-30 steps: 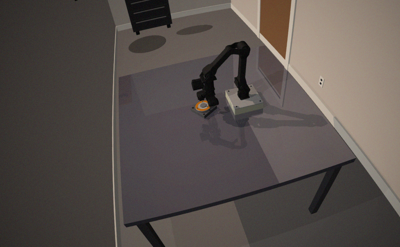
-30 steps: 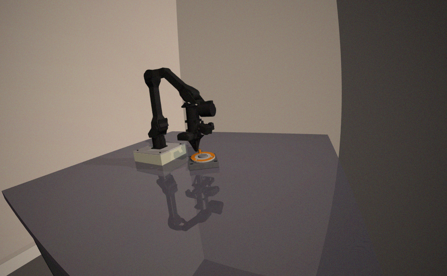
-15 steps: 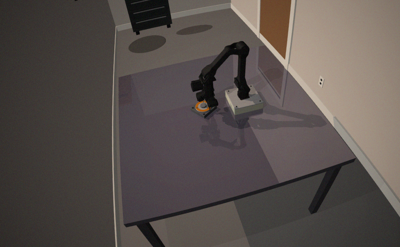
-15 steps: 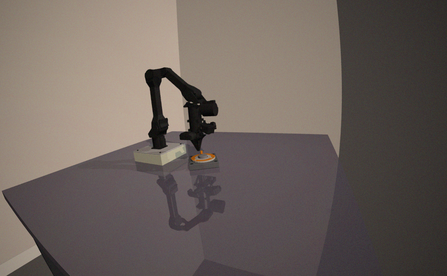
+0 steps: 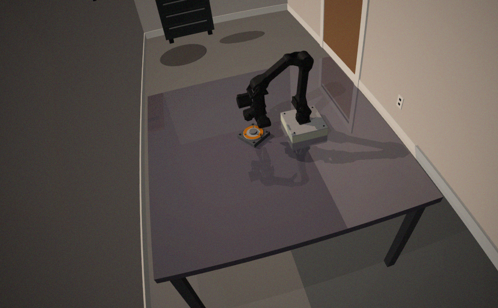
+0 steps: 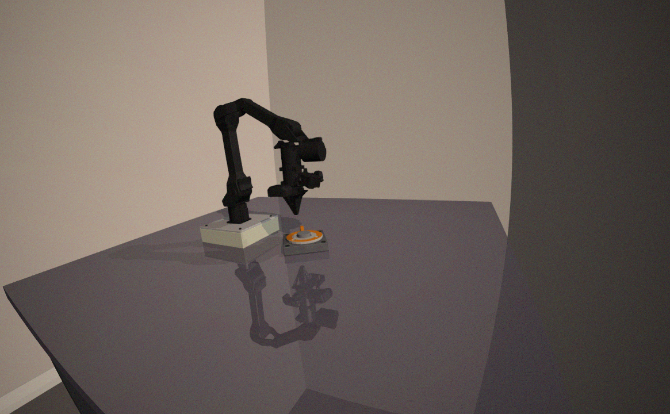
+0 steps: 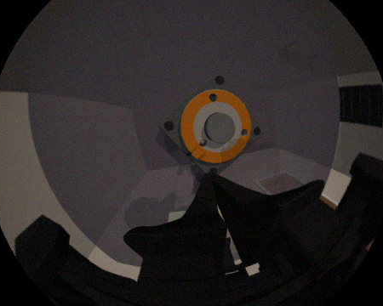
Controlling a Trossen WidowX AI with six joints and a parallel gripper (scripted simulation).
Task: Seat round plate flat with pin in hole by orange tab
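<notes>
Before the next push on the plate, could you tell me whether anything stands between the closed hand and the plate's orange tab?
Nothing visible does. The hand hangs shut and empty above the near rim of the round plate, with open air down to the orange tab. Only the base lies beneath the plate.
</notes>
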